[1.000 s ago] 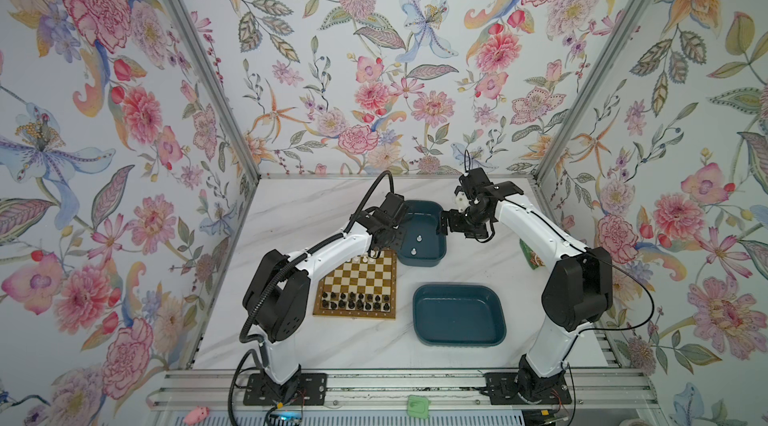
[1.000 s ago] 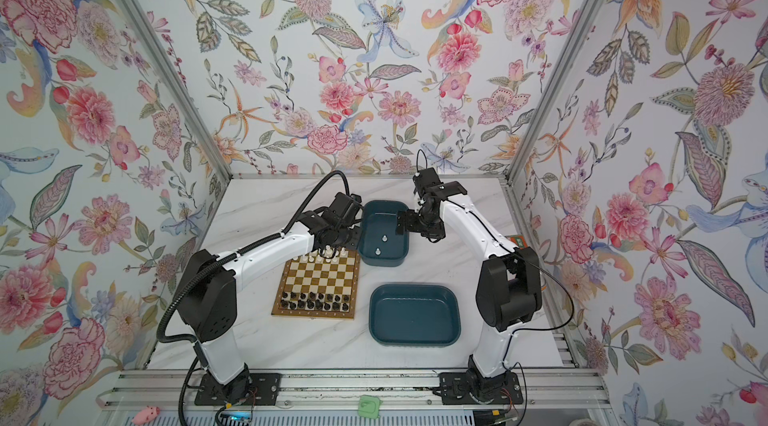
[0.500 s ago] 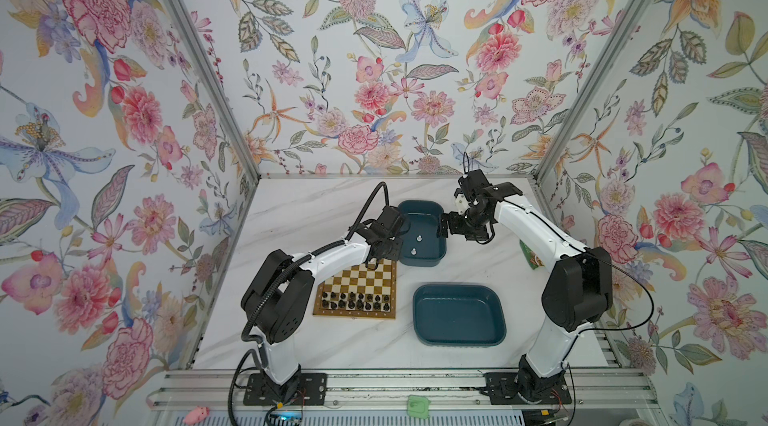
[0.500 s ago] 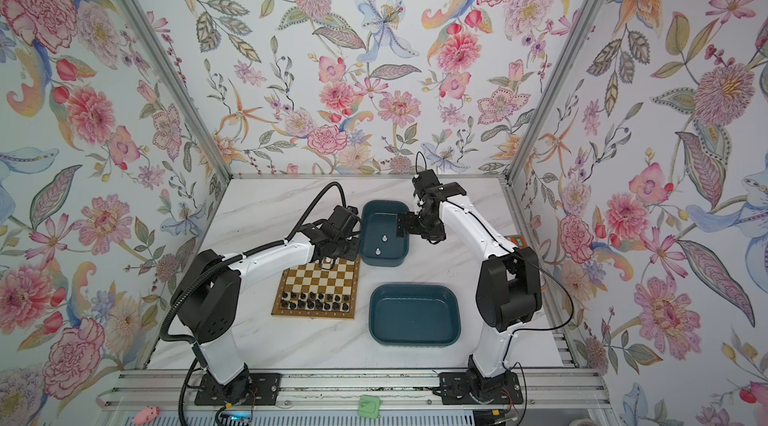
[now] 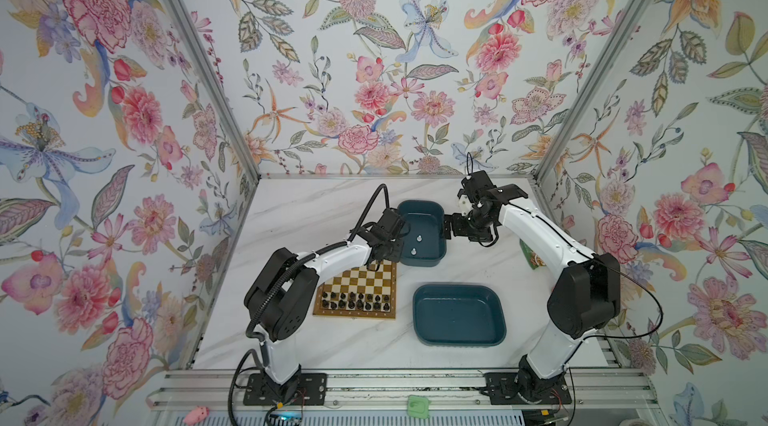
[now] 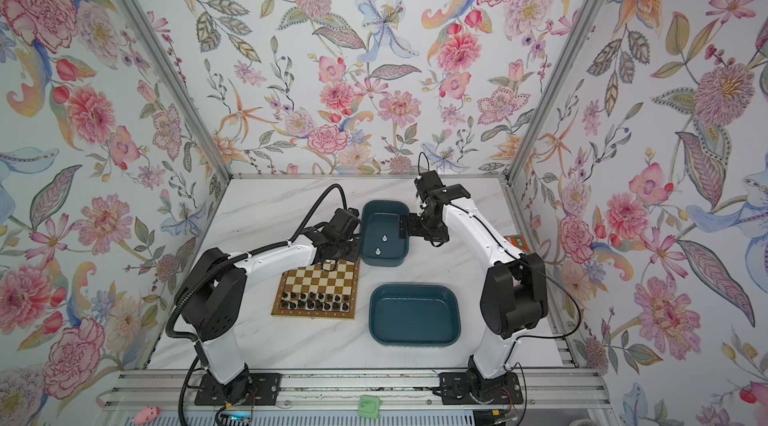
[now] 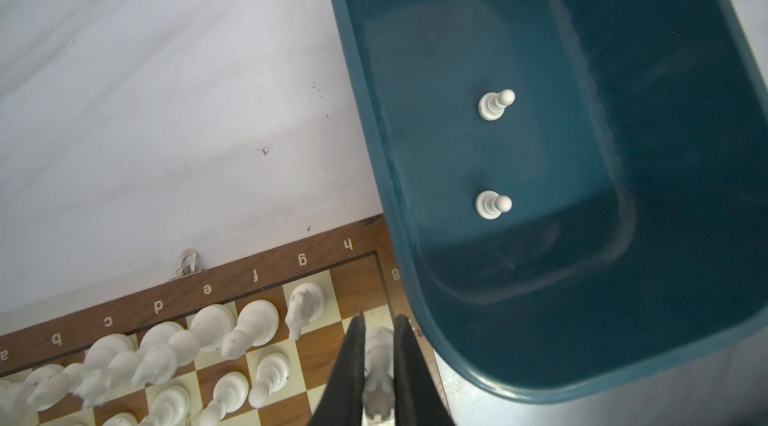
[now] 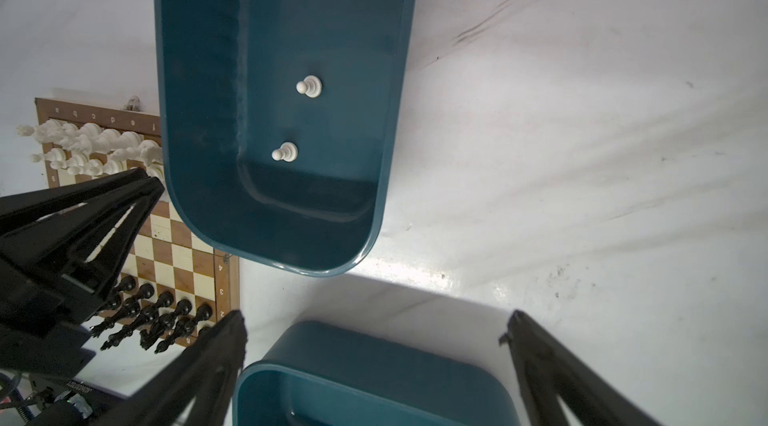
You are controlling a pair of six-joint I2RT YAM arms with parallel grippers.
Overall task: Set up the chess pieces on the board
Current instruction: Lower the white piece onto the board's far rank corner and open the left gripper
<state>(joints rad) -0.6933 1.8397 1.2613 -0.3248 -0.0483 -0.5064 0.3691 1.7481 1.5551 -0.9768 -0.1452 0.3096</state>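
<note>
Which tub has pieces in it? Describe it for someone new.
On the white marble table, find the square wooden chessboard. The dark teal rounded tub at its far right corner is the one. Unlike the nearer teal tub, it holds two white pawns.

The board (image 7: pixel 232 283) looked like smooth, varnished wood, with a small metal clasp (image 7: pixel 188 263) at its edge. The white chess pieces (image 7: pixel 257 322) were matt, faintly scuffed plastic, and the black chess pieces (image 8: pixel 166 320) were glossy. The teal tubs (image 8: pixel 199 195) were smooth, softly shiny plastic, and the table (image 7: pixel 166 112) was a white marble-look surface with a sheen.
</note>
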